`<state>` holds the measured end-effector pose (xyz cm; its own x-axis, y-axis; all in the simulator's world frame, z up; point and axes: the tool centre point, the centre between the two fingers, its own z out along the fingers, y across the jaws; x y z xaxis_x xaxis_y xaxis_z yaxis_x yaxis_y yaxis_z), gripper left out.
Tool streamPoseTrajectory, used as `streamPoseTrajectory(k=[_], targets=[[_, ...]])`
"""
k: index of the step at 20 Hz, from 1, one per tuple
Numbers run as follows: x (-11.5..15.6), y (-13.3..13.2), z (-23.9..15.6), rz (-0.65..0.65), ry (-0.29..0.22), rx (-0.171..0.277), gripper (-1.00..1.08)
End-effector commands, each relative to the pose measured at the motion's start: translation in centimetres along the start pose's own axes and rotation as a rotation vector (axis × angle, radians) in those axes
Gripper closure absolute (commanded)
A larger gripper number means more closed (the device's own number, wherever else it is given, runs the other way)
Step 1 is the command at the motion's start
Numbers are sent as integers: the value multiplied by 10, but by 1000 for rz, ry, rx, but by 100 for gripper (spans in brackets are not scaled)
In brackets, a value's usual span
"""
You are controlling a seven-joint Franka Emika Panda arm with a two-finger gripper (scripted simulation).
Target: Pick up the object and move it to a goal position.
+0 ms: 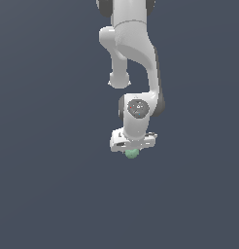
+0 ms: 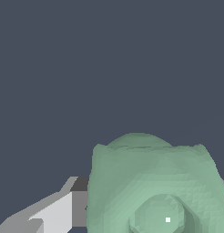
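The white arm (image 1: pixel 136 58) is reaching straight down with its claw (image 1: pixel 132 151) closing on the pale mint-green object (image 1: pixel 132 154), which is sitting between the fingers (image 2: pixel 50 214) just under the wrist and is filling much of the wrist view as a lumpy, ring-topped blob.

The arm (image 1: pixel 136 58) reaches down from the top middle of the exterior view, ending in the gripper (image 1: pixel 132 151). The object (image 1: pixel 132 153) sits directly under the gripper, touching it and partly hidden by it. In the wrist view the object (image 2: pixel 155 186) lies close before the camera, with one finger (image 2: pixel 50 214) beside it.
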<state>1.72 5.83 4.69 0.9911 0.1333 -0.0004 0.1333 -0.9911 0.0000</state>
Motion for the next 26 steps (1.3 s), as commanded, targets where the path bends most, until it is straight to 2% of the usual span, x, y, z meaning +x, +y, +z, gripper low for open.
streamPoseTrajectory(k=[1,11,26], targets=[[-2,-1,-8,0,1,0,108],[-22,-13,-69,0,1,0,108],[-71,-43,-227,0,1,-1,108]])
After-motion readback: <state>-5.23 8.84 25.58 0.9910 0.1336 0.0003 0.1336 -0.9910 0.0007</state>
